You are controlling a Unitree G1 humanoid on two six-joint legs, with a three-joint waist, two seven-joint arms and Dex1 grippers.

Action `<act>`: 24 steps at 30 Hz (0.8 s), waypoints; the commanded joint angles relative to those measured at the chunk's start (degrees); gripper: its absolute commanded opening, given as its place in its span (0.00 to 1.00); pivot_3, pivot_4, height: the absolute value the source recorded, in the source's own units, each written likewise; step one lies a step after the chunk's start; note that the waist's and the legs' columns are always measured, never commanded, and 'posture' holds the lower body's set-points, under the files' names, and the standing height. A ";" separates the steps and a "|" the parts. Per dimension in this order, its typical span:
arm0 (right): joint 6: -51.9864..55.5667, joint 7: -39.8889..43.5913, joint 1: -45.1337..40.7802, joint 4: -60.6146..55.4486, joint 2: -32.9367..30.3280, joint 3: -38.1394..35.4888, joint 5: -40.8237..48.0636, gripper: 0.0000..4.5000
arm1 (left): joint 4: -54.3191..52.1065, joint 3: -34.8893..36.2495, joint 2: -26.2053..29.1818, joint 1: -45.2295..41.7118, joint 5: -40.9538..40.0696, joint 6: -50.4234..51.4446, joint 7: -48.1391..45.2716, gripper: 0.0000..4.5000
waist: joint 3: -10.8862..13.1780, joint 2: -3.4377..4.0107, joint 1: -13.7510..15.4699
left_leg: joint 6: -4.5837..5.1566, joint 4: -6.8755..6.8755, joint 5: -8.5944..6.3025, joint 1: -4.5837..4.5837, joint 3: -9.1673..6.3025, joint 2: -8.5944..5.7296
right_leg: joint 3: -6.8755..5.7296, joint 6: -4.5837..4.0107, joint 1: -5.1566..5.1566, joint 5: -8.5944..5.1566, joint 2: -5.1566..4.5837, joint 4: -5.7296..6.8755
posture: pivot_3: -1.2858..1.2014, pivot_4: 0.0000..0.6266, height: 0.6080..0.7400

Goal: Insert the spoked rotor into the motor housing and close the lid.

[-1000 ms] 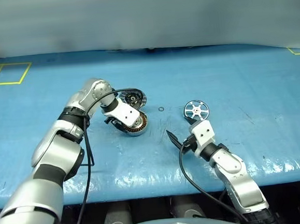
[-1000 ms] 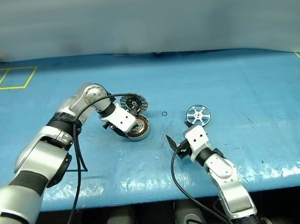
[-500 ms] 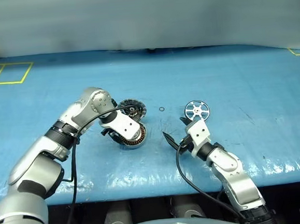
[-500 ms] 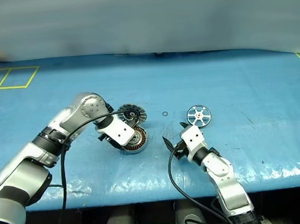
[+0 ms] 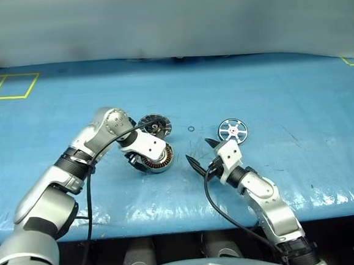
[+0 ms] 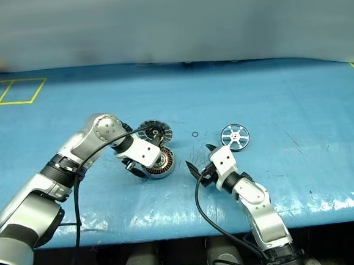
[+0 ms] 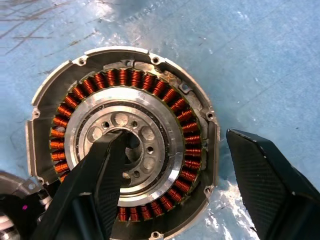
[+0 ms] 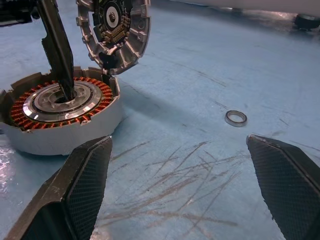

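Glossy blue sheet on the desk (image 8: 200,165), scuffed with fine scratches. Motor housing (image 7: 125,140): dull cast metal, bright copper windings, machined silver hub. End effector fingers (image 8: 82,185), matt black, textured.

Left arm bent, wrist turned steeply down, left gripper (image 7: 170,165) with fingers parted, one finger (image 7: 102,172) low, right arm stretched forward and level, right gripper (image 8: 182,185) spread wide, holding nothing

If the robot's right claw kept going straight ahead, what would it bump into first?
Probably the motor housing. The open right gripper points across the blue table towards it, with bare surface between. Depth is hard to judge.
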 commanded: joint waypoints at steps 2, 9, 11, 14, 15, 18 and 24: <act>-1.62 0.87 -2.36 0.67 0.21 -0.84 1.15 1.00 | -4.45 5.67 1.65 1.61 -4.12 3.25 1.17 0.75 | 0.00 0.00 0.07 | 0.00 -0.01 0.00 -0.03 0.00 0.00 | -0.01 0.02 -0.02 0.01 -0.01 -0.01 | 0.52 0.24 1.00; 0.65 -0.34 -6.05 4.56 -0.27 -0.81 -1.39 1.00 | -11.51 12.24 2.57 7.25 -11.96 10.07 1.93 0.75 | 0.02 0.01 0.11 | 0.00 -0.03 0.00 -0.10 -0.02 0.00 | -0.04 0.16 -0.09 0.09 -0.02 -0.01 | 0.52 0.24 1.00; 2.11 -2.03 -7.66 6.16 -0.36 -0.84 -3.03 1.00 | -14.65 14.89 2.48 10.30 -15.02 13.67 3.54 0.75 | 0.02 0.01 0.02 | 0.00 -0.04 0.00 -0.10 -0.01 0.00 | -0.03 0.16 -0.10 0.09 -0.02 -0.01 | 0.52 0.24 1.00; 4.71 -4.20 -10.51 8.07 -0.39 -0.94 -4.97 1.00 | -19.79 20.39 1.46 18.10 -19.20 18.52 9.91 0.75 | 0.03 0.06 -0.42 | 0.00 -0.09 0.00 -0.05 0.04 0.02 | 0.00 0.16 -0.12 0.10 -0.03 0.00 | 0.52 0.24 1.00; 5.03 -4.11 -10.91 8.16 -0.44 -0.99 -4.89 1.00 | -21.04 21.07 1.41 19.73 -19.81 19.52 11.00 0.75 | 0.03 0.06 -0.41 | 0.00 -0.09 0.00 -0.07 0.00 0.03 | -0.04 0.15 -0.12 0.09 -0.02 0.02 | 0.52 0.24 1.00; 7.03 -3.39 -12.32 8.46 -0.76 -0.38 -5.10 1.00 | -25.13 23.71 0.95 25.81 -22.44 21.84 14.96 0.75 | 0.03 0.06 -0.32 | 0.00 -0.12 0.00 -0.08 -0.06 0.07 | -0.09 0.13 -0.15 0.08 0.02 0.03 | 0.52 0.24 1.00; 11.42 -2.95 -15.69 9.86 0.11 1.08 -5.62 1.00 | -29.90 28.00 -1.19 35.83 -26.40 22.49 22.63 0.75 | 0.03 0.06 -0.16 | -0.01 -0.09 0.00 -0.05 0.00 0.04 | -0.06 0.16 -0.10 0.10 -0.04 0.00 | 0.52 0.24 1.00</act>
